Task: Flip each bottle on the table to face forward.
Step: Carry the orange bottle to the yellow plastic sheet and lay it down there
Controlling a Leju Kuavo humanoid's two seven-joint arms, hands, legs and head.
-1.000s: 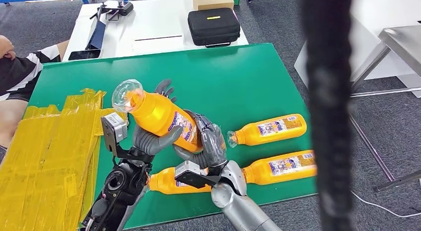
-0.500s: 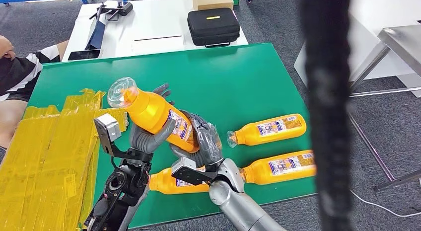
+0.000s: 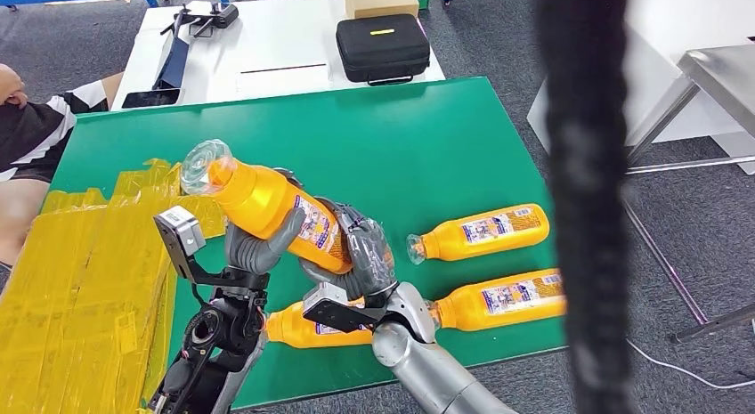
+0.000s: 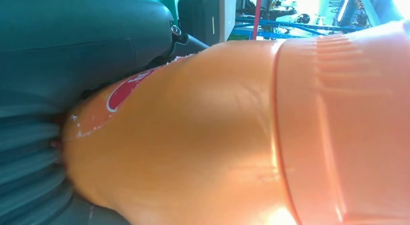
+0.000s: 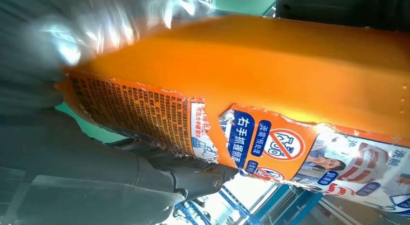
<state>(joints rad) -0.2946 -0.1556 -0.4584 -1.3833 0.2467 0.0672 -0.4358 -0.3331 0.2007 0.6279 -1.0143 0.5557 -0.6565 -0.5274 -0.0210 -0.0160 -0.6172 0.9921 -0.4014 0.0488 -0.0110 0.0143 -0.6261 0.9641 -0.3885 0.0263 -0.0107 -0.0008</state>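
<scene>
An orange bottle (image 3: 267,203) with a clear cap is held tilted above the green table (image 3: 418,147), cap toward the far left. My left hand (image 3: 254,245) grips its middle from below and my right hand (image 3: 361,254) wraps its base end. Up close the left wrist view has its orange body (image 4: 217,138), and the right wrist view has its torn label (image 5: 251,138). Three more orange bottles lie on their sides: one (image 3: 481,231) at mid right, one (image 3: 503,300) nearer the front edge, one (image 3: 298,327) under my hands.
Yellow sheets (image 3: 80,280) cover the table's left part. A person's striped shorts are at the far left. Beyond stands a white table (image 3: 267,49) with a black case (image 3: 383,46). A dark vertical bar (image 3: 583,200) blocks the right side.
Both hands have carried the held bottle leftward, its cap end swinging further left. The lying bottles have not moved.
</scene>
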